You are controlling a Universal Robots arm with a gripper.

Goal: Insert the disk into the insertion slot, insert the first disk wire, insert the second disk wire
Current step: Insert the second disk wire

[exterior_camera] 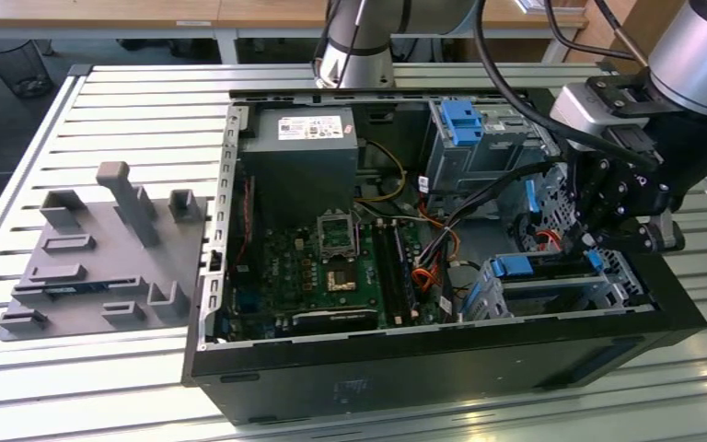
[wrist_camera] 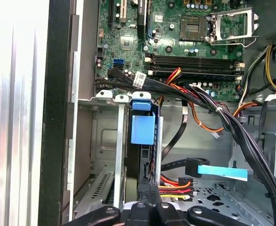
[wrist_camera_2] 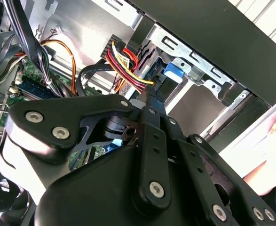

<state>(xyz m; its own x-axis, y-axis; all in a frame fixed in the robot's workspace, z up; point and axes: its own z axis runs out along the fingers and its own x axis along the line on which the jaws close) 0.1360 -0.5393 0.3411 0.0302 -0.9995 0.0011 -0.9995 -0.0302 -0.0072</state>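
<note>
On the exterior view's left a grey fixture block (exterior_camera: 96, 258) sits apart from the open computer case (exterior_camera: 452, 368). The motherboard (exterior_camera: 317, 267) fills the middle of the case. At lower right of that frame the disk (exterior_camera: 515, 267) already sits in the insertion slot (exterior_camera: 550, 293), so that step looks done. The gripper (exterior_camera: 578, 241) hangs just above the slot. In the second wrist view its fingers (wrist_camera_2: 147, 117) appear pinched on the plug of the red-and-yellow first disk wire (wrist_camera_2: 128, 66), close to the disk's blue carrier; whether the plug is seated I cannot tell. The black second disk wire (wrist_camera: 194, 167) lies loose beside it, apparently unplugged.
</note>
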